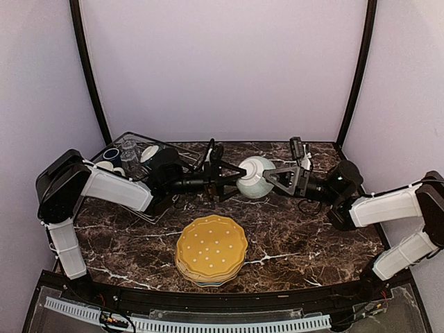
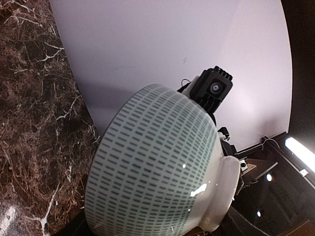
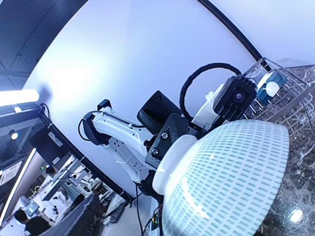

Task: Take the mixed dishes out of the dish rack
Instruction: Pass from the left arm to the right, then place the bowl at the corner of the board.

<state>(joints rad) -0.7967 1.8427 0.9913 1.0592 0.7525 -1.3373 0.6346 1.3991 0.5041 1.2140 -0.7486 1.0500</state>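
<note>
From above, the white bowl (image 1: 254,177) hangs over the far middle of the tabletop (image 1: 312,229), pinned on a line that runs left to right between the two arms. The left gripper (image 1: 227,182) reaches in from the dish rack (image 1: 132,137) at the far left corner and is clamped on the bowl. The right gripper (image 1: 275,179) meets the bowl's opposite side, fingers spread round it. Whether those fingers have taken a grip cannot be told here. A yellow plate (image 1: 211,244) tops a stack near the middle of the near edge, well apart from the bowl. In the left wrist view the bowl (image 2: 152,167) fills the frame, tilted, its dashed outer wall facing the lens and its foot ring low to the right, with marble tabletop (image 2: 34,123) at the left. In the right wrist view the bowl (image 3: 231,177) sits just as close, and one of the left fingers (image 3: 167,137) lies by its foot. The rack (image 3: 290,101) shows beyond with a dark blue mug (image 3: 270,86) in it. The right gripper's own fingers do not show. Both arms are equally near, so the coming move likely turns on the right fingers seating firmly across the bowl before the left lets go.
</note>
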